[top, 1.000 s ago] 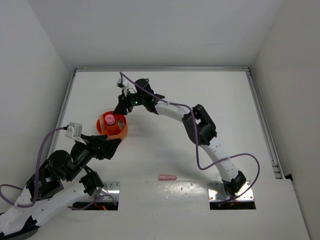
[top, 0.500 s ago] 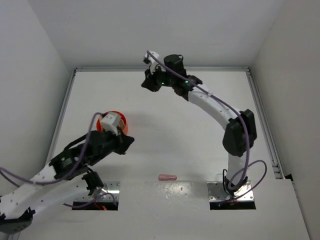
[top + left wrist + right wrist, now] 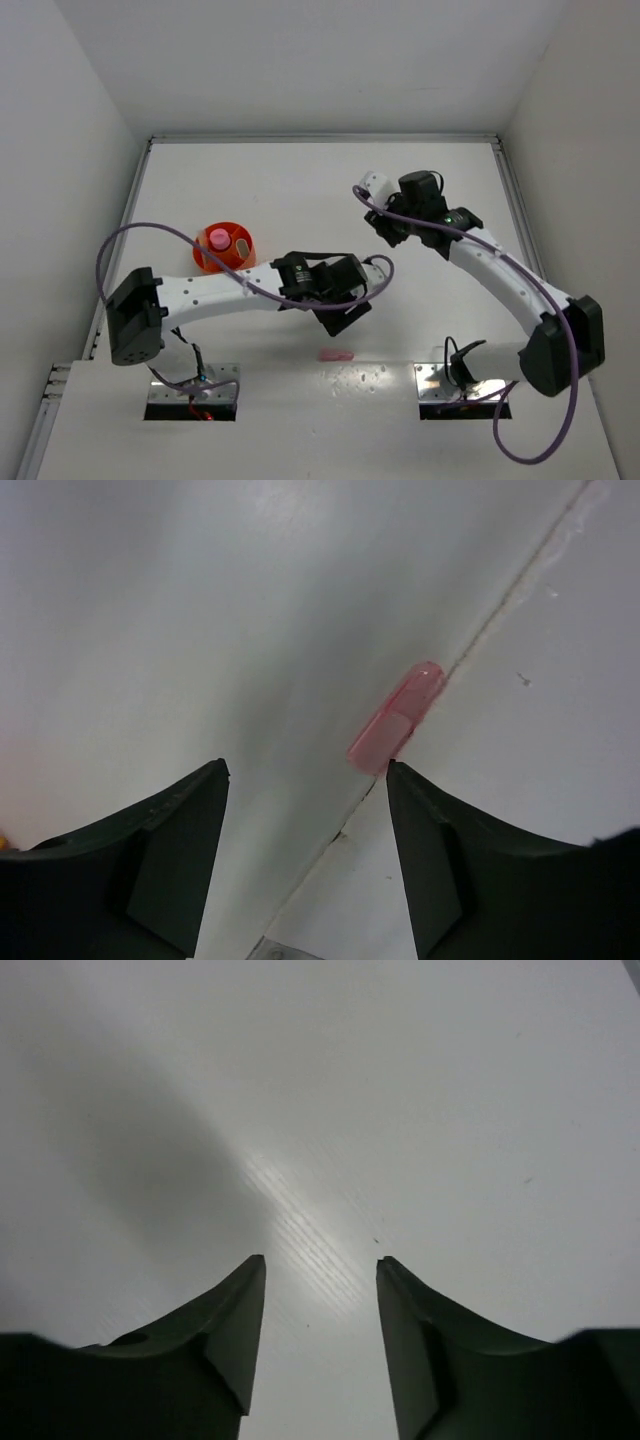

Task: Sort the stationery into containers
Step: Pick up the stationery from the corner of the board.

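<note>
A pink bar (image 3: 395,730) lies on the white table along a seam, just beyond my left gripper's right fingertip. My left gripper (image 3: 305,770) is open above the table with nothing between its fingers. From above, the pink bar (image 3: 336,354) sits near the front edge, a little below the left gripper (image 3: 340,318). The round orange tub (image 3: 240,262) stands at the left with a pink-capped tube (image 3: 217,238) inside. My right gripper (image 3: 321,1260) is open over bare table, holding nothing. In the top view the right gripper (image 3: 388,232) hovers right of centre.
The left arm stretches across the table from the tub's side toward the middle. White walls close in the table at the left, back and right. Two metal base plates (image 3: 192,383) sit at the near edge.
My left arm swung right from the orange tub to above the pink bar. My right arm moved from left of centre to right of centre.
</note>
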Motion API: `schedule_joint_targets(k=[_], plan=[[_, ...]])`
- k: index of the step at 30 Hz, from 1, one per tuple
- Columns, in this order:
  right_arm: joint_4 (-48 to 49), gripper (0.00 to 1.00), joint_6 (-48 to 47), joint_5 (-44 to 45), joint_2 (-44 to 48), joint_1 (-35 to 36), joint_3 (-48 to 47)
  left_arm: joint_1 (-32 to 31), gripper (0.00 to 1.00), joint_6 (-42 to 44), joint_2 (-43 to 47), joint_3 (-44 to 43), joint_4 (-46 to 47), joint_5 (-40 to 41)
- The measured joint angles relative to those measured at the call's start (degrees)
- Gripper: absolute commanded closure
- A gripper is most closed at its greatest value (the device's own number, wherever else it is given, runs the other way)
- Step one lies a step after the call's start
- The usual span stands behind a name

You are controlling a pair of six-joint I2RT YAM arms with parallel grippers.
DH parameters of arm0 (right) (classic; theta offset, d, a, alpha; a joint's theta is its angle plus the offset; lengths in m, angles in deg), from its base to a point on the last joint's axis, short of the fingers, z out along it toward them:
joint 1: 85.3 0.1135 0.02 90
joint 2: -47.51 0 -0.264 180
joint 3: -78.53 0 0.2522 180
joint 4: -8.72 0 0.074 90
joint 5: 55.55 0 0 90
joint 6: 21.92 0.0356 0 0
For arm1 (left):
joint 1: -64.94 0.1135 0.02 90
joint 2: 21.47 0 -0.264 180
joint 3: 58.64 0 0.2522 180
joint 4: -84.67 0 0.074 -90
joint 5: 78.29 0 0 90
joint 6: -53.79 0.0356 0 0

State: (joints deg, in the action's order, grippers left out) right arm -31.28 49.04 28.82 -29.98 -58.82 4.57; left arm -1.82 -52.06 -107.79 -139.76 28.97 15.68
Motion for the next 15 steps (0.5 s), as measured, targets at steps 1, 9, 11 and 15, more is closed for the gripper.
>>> schedule_joint_targets(k=[1, 9, 11, 15], plan=[[0.9, 0.39, 0.3, 0.7, 1.9, -0.2, 1.5, -1.1, 0.33, 1.2, -1.2, -1.1, 0.0, 0.0], [4.7, 0.38, 0.8, 4.2, 6.4, -3.0, 7.1, -8.7, 0.47, 8.3, -11.1, -3.4, -0.6, 0.3], [4.9, 0.38, 0.8, 4.5, 6.4, -3.5, 7.3, -9.5, 0.47, 9.3, -14.1, -4.1, -1.5, 0.9], [5.7, 0.38, 0.8, 4.6, 6.4, -4.0, 7.6, -9.9, 0.47, 10.0, -17.9, -4.9, -1.5, 1.9]])
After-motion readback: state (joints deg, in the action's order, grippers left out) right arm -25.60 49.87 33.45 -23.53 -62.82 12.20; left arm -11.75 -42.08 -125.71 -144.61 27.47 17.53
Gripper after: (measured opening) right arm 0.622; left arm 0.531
